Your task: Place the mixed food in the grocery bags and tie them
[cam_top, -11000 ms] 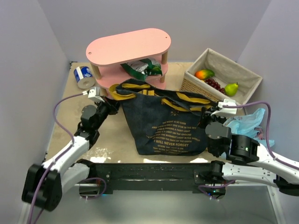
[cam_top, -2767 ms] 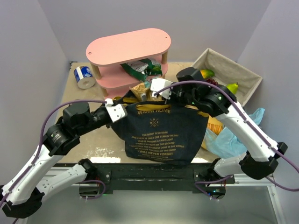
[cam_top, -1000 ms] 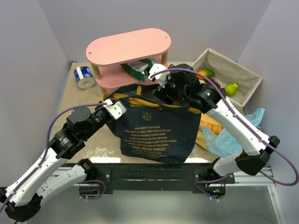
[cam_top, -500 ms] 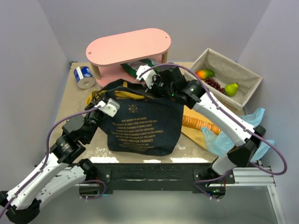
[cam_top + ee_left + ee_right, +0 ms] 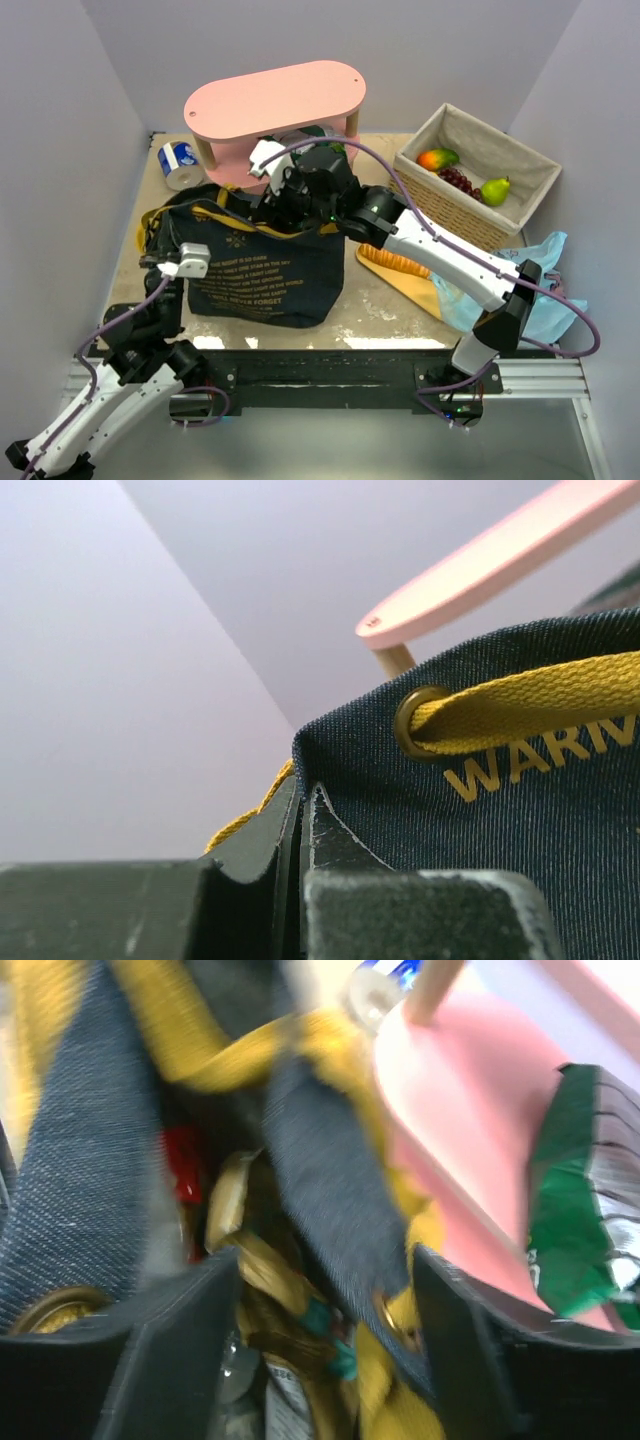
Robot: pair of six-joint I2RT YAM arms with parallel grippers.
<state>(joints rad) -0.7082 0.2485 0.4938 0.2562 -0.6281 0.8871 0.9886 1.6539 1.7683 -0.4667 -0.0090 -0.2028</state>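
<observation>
Well, sandy tabletop (image 5: 375, 300), navy tote (image 5: 265, 280), lilac walls (image 5: 450, 50)

One denim tote (image 5: 265, 275), one blue carrier bag (image 5: 545, 260), one basket (image 5: 440, 205), one mango (image 5: 437, 158), one pear (image 5: 495, 190).

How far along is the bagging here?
Done: snack packs sit inside the tote. In hand: left gripper shut on its rim; right gripper open over its mouth. Left: bread on the table; mango, grapes, pear in the basket; green crisp bag on the shelf; blue bag lying aside; handles untied.
</observation>
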